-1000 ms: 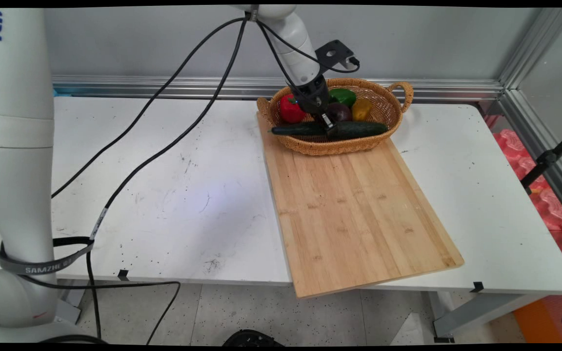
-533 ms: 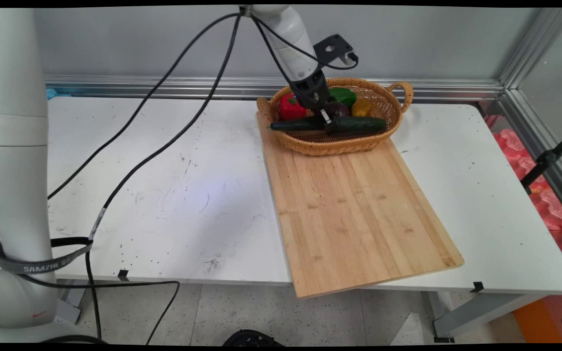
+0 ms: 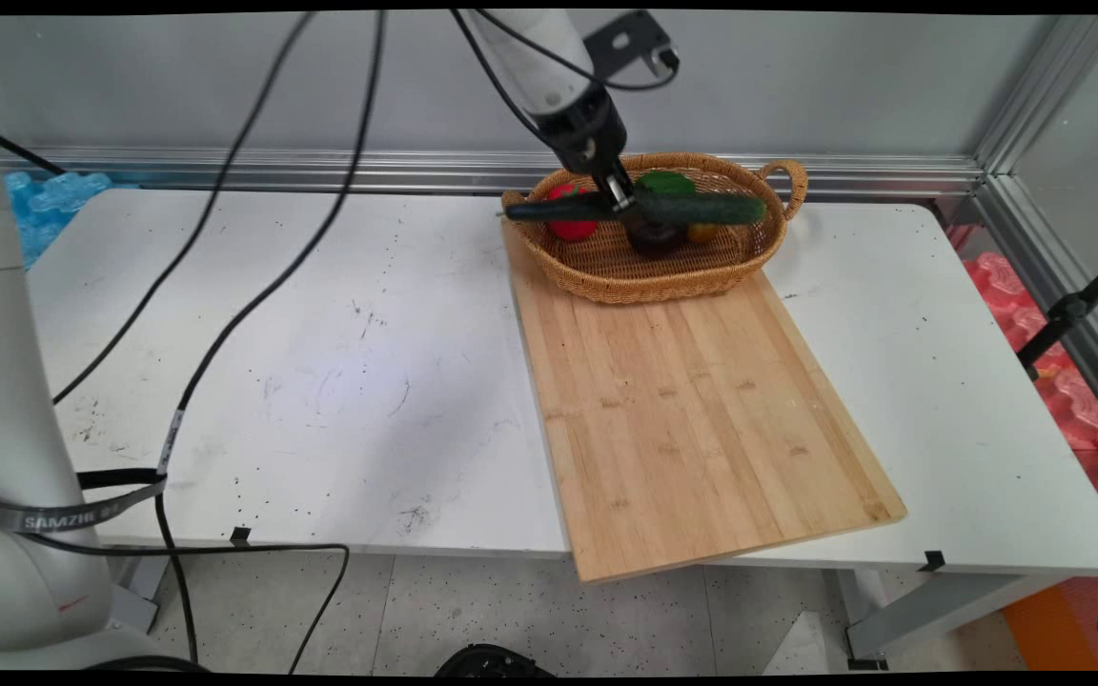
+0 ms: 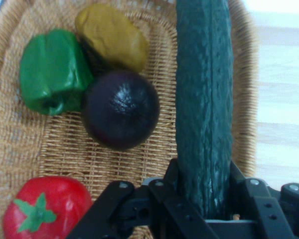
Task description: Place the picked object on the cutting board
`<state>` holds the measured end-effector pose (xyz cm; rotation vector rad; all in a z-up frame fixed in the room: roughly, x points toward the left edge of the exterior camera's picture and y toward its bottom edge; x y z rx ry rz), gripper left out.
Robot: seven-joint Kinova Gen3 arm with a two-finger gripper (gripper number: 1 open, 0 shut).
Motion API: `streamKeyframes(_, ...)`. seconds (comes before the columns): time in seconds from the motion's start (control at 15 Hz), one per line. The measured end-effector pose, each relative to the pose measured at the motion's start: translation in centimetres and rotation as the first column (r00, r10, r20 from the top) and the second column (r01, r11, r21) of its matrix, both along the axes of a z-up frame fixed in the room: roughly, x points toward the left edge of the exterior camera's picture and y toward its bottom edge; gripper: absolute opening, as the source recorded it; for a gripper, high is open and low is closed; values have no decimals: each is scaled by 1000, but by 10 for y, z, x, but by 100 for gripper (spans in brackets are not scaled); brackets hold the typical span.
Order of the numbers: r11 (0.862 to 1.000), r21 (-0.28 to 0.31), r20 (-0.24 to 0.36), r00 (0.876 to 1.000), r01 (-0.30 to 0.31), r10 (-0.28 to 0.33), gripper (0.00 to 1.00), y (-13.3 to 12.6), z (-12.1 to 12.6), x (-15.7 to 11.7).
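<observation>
Two black fingers pinch a dark green cucumber near its middle, one on each side, so the gripper is clamped on it. In the main view the cucumber lies level and hangs above the wicker basket, clear of the basket's floor, its two ends reaching nearly over the left and right rims.

Under it, in the basket, lie a dark purple round fruit, a green bell pepper, a yellowish-brown pepper touching both of these, and a red tomato with a green star-shaped calyx, apart from the other three. The basket's near half is bare weave.

The basket stands on the far end of a long wooden cutting board, which runs from the far edge of the white table to the near edge and juts over it at its near left corner. The board's whole near part is bare, and so are the table's left half and its right strip.

A grey strap round the arm's base reads "SAMZHE", partly legible.
</observation>
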<state>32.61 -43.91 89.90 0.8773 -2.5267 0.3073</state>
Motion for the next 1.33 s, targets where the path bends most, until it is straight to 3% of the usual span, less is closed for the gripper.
streamKeyframes(0.33,997,-56,-46,998,49,-52,0,40,46,17)
streamKeyframes(0.6,993,-69,-95,991,91,-97,0,76,65,21)
streamKeyframes(0.93,988,-59,-144,978,143,-151,0,124,70,13)
streamKeyframes(1.33,977,-52,-161,964,207,-213,0,165,53,-9)
